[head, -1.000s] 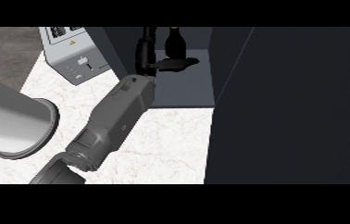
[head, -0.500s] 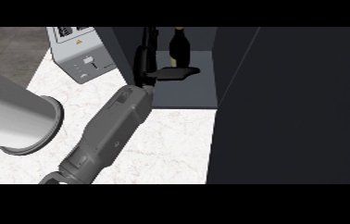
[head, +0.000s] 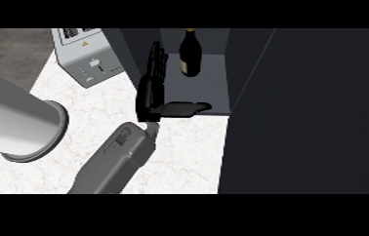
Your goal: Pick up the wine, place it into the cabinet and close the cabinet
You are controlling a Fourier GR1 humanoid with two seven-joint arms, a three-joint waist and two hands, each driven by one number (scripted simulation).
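Note:
The wine bottle (head: pixel 190 54), dark with a pale label, stands upright on the floor of the open cabinet (head: pixel 209 79), near the back. My left hand (head: pixel 153 91) is open at the cabinet's front left. Its fingers (head: pixel 156 59) point straight up along the left wall, and the thumb (head: pixel 186 108) reaches right over the shelf's front edge. A small gap separates the hand from the bottle, and nothing is held. The grey forearm (head: pixel 119 159) comes in from the lower left. My right hand does not show.
A silver toaster (head: pixel 86 59) sits on the marble counter (head: pixel 184 157) left of the cabinet. A large grey cylindrical pot (head: pixel 25 127) stands at the left edge. A wide dark panel (head: pixel 302 113), seemingly the cabinet's open door, fills the right side.
My left hand has drawn back toward the front left of the cabinet, away from the wine bottle. The bottle now stands free inside.

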